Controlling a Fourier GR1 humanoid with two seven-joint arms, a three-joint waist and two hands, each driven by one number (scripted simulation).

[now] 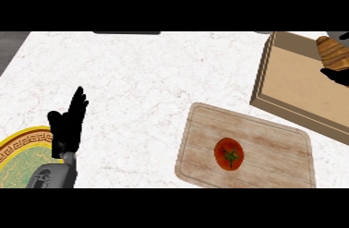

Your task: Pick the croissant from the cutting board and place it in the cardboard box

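The brown croissant (pixel 333 52) shows at the right edge, over the open cardboard box (pixel 300 91). Black fingers of my right hand (pixel 335 76) curl just below it and seem to hold it; most of that hand is cut off by the view's edge. The wooden cutting board (pixel 266 130) lies in front of the box and carries only a red tomato (pixel 229 153). My left hand (pixel 68 123) rests open at the lower left, fingers straight and pointing up.
A green plate with a gold patterned rim (pixel 21 151) sits at the lower left, partly under my left forearm. White marble counter (pixel 150 75) spreads between the plate and the box.
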